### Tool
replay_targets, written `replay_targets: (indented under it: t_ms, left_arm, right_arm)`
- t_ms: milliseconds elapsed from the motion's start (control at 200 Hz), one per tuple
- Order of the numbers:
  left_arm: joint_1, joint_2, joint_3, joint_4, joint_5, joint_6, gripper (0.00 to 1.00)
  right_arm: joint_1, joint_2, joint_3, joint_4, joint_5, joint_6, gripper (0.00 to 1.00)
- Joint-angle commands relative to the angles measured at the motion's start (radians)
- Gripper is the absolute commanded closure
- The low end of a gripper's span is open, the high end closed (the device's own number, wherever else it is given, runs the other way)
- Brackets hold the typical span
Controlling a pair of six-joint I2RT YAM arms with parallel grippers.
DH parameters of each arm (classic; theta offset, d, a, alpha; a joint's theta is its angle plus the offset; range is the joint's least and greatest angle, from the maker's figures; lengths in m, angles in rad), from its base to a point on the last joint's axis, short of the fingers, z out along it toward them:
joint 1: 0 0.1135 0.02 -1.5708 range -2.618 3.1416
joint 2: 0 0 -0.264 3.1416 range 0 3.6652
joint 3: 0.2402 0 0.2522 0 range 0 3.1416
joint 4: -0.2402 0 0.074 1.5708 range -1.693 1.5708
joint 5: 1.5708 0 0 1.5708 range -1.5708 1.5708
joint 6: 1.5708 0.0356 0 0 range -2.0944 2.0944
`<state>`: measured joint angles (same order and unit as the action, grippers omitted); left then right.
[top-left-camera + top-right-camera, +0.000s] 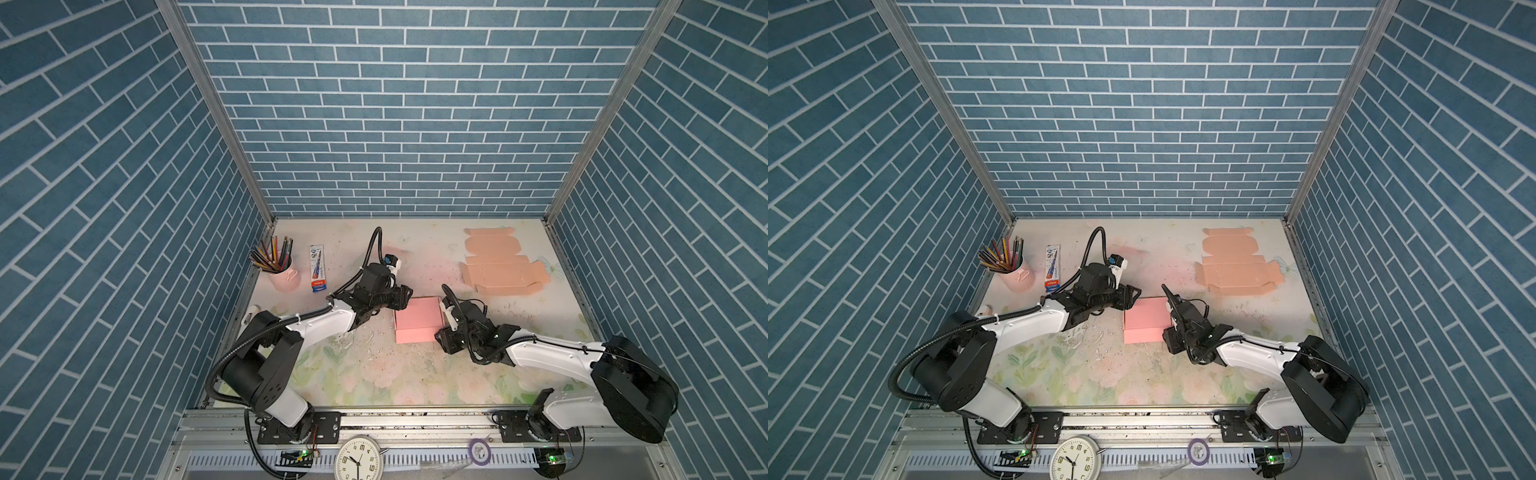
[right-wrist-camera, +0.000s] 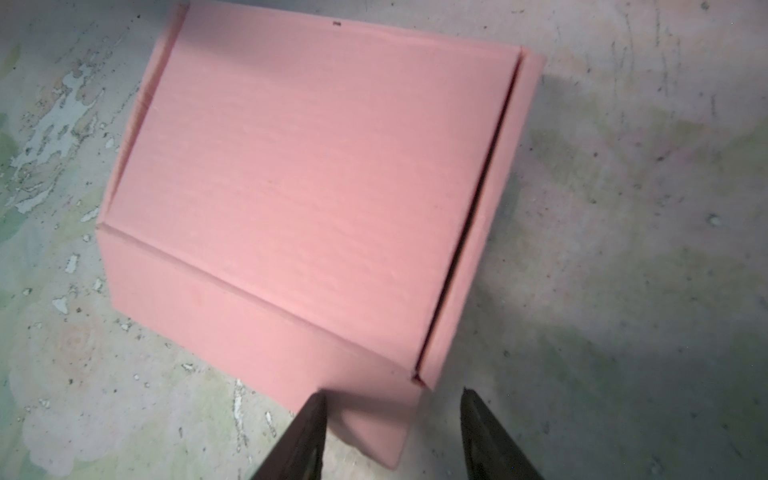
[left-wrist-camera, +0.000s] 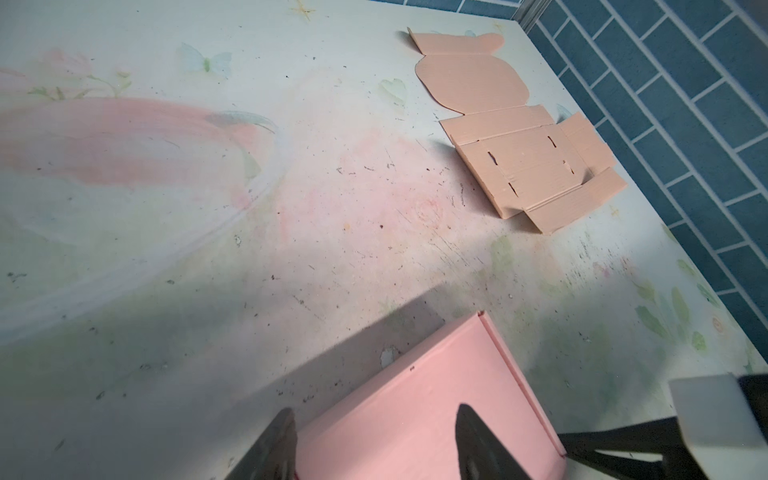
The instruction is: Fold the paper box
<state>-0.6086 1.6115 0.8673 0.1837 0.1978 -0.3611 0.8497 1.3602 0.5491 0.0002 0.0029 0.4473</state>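
The pink paper box (image 1: pixel 417 320) (image 1: pixel 1146 320) lies in the middle of the table with its lid down. My left gripper (image 1: pixel 406 303) (image 1: pixel 1133 301) is at the box's far left corner. In the left wrist view it (image 3: pixel 374 444) is open, one finger beside the box (image 3: pixel 415 415) and one above the lid. My right gripper (image 1: pixel 441 334) (image 1: pixel 1169 334) is at the near right corner. In the right wrist view it (image 2: pixel 395 432) stands open, with a corner of the box (image 2: pixel 311 187) poking between its fingers.
A flat, unfolded peach cardboard blank (image 1: pixel 498 266) (image 3: pixel 519 137) lies at the back right. A pink cup of pencils (image 1: pixel 282 270) and a pen pack (image 1: pixel 318 270) stand at the back left. Brick-patterned walls enclose the table. A clock (image 1: pixel 358 459) sits on the front rail.
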Motion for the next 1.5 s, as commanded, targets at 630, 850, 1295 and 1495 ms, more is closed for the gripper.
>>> replay_targets:
  t_ms: [630, 850, 1295, 1495]
  left_arm:
    - [0.044, 0.129, 0.005, 0.034, 0.105, 0.027, 0.38]
    - [0.046, 0.105, -0.039, 0.039, 0.104, 0.023, 0.38]
    - [0.043, 0.042, -0.136, 0.077, 0.152, -0.012, 0.4]
    - [0.044, 0.022, -0.173, 0.1, 0.168, -0.03, 0.41]
  right_arm:
    - [-0.082, 0.071, 0.063, 0.041, -0.018, -0.057, 0.47]
    - [-0.111, 0.09, 0.075, 0.046, -0.029, -0.076, 0.47]
    - [-0.121, 0.143, 0.106, 0.055, -0.031, -0.089, 0.47]
    - [-0.12, 0.163, 0.12, 0.056, -0.034, -0.091, 0.47]
